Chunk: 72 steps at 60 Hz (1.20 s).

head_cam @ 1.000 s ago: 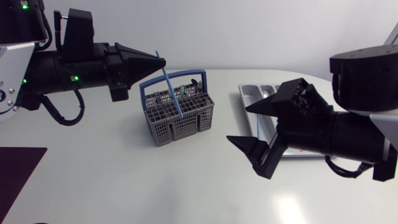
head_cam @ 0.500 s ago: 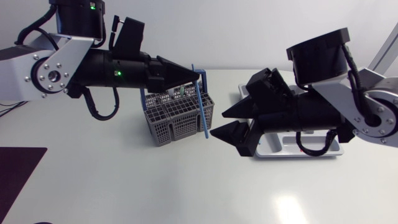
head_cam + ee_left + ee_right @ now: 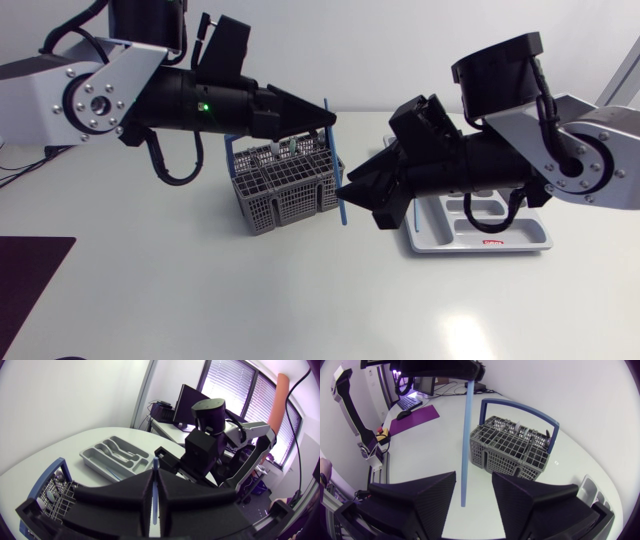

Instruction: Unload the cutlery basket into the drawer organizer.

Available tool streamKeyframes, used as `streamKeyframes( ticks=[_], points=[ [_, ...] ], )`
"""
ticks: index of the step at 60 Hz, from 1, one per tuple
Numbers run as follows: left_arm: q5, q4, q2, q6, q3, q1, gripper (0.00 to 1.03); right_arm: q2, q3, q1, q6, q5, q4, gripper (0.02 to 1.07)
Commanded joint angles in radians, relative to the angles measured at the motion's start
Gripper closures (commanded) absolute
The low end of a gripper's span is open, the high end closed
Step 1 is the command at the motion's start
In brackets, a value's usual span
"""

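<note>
"Head view first: what is your left arm holding?"

"My left end effector (image 3: 325, 115), just above the middle of the frame, is pressed together on the top end of a long thin blue plastic stick (image 3: 335, 165). The stick hangs nearly straight down from the fingertips. I cannot tell what kind of utensil it is."

"And the right one?"

"My right end effector (image 3: 357, 205) is spread, right of centre. In the right wrist view the stick's lower end (image 3: 466, 435) hangs in the gap between my two fingers, and I see neither one touching it."

"Where are the basket and the organizer?"

"The grey mesh plastic cutlery basket with a blue hoop handle (image 3: 285, 195) stands on the white table (image 3: 200, 290) left of centre, just beside the stick. The grey moulded drawer organizer (image 3: 500, 240) lies at the right, partly under my right arm."
</note>
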Motion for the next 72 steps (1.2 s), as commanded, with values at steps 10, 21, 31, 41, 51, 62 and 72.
streamKeyframes(
  ticks=[10,21,31,41,51,62,72],
  points=[
    [0.016,-0.004,0.037,-0.030,0.046,-0.019,1.00,0.034,0.029,-0.023,0.006,-0.050,-0.003,0.79],
    [0.016,-0.004,0.042,-0.037,0.058,-0.023,1.00,0.060,0.040,-0.021,0.006,-0.054,-0.015,0.80],
    [0.016,-0.004,0.042,-0.037,0.057,-0.022,1.00,0.064,0.046,-0.016,0.009,-0.056,-0.018,0.89],
    [0.016,-0.004,0.042,-0.032,0.052,-0.016,1.00,0.057,0.044,-0.009,0.009,-0.056,-0.021,1.02],
    [0.016,0.003,0.039,-0.046,0.066,-0.002,0.76,0.052,0.040,0.025,0.006,-0.062,-0.049,1.02],
    [0.015,0.004,0.002,-0.069,0.114,0.043,0.05,0.040,0.035,0.025,-0.002,-0.051,-0.093,1.02],
    [-0.004,0.010,-0.049,-0.066,0.143,0.139,0.05,0.051,0.040,-0.064,-0.040,-0.016,-0.144,1.02]
  ],
)
